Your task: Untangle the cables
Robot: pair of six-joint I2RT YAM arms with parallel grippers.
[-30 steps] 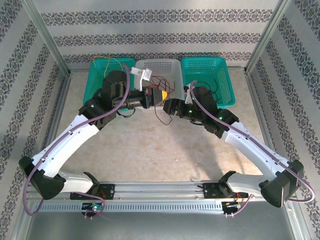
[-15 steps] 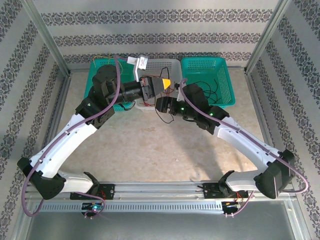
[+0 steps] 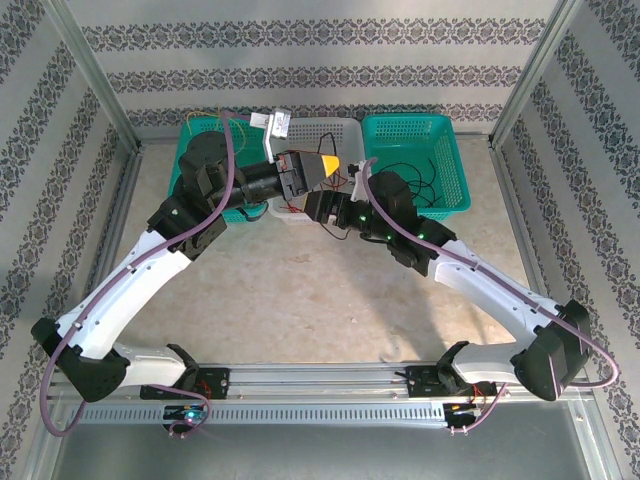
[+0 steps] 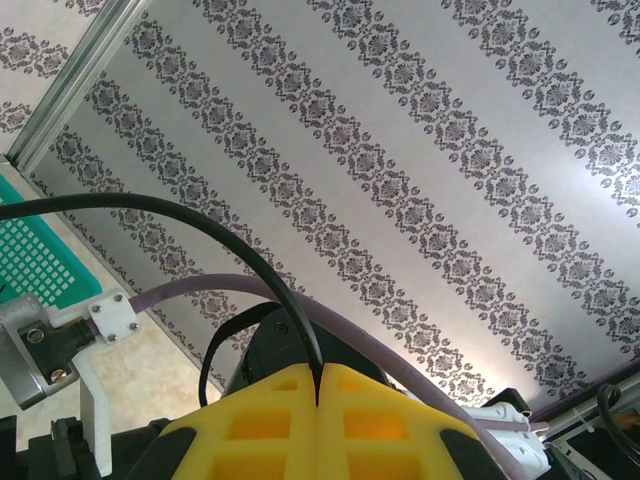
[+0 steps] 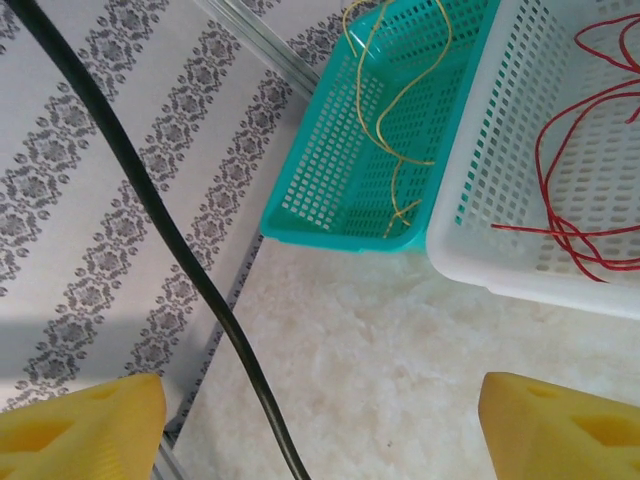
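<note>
My left gripper (image 4: 318, 388) clenches a black cable (image 4: 100, 199); my right gripper (image 5: 320, 425) gapes above the beige table (image 3: 300, 300), with patterned walls (image 3: 320, 60) all round.

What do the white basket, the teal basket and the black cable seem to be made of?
The white basket looks like moulded plastic, matte, with a regular grid of holes. The teal basket seems to be the same perforated plastic, with a slightly glossy rim. The black cable probably has a smooth rubber or plastic sheath, since it curves softly; its core is hidden.

Cables (image 5: 565, 238) in baskets (image 5: 340, 190) along table (image 5: 400, 340) rear
</note>
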